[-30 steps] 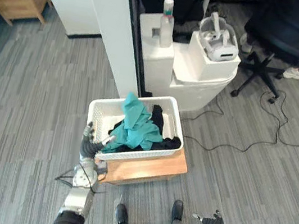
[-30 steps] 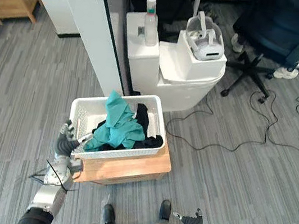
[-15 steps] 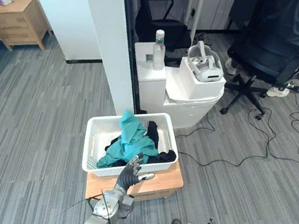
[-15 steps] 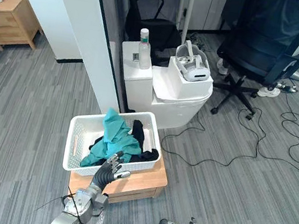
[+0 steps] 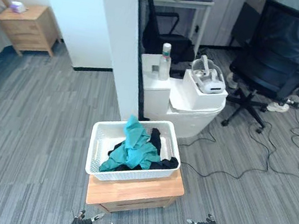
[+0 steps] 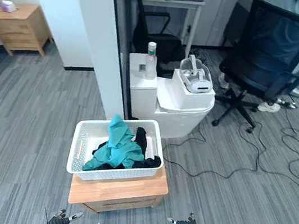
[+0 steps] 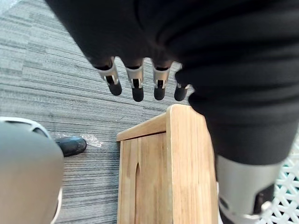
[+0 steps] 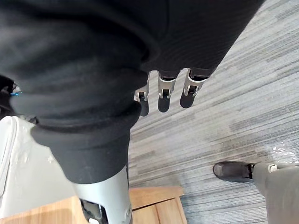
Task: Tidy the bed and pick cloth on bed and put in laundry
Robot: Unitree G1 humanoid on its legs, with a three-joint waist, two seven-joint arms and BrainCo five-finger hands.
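the left hand (image 7: pixel 137 86) is hanging low beside the wooden stand (image 5: pixel 136 192), fingers straight, slightly apart, holding nothing. the right hand (image 8: pixel 163 93) is hanging likewise, fingers straight and empty. the teal cloth (image 5: pixel 134 148) is lying crumpled in the white basket (image 5: pixel 96 143) on the stand, running from its near left corner to a peak by the far rim, well apart from both hands.

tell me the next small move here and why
Probably turn away to fetch more cloth: the teal cloth and black cloth already lie in the white plastic lattice basket on the low wooden stand, and the left hand and right hand hang low, open and empty.
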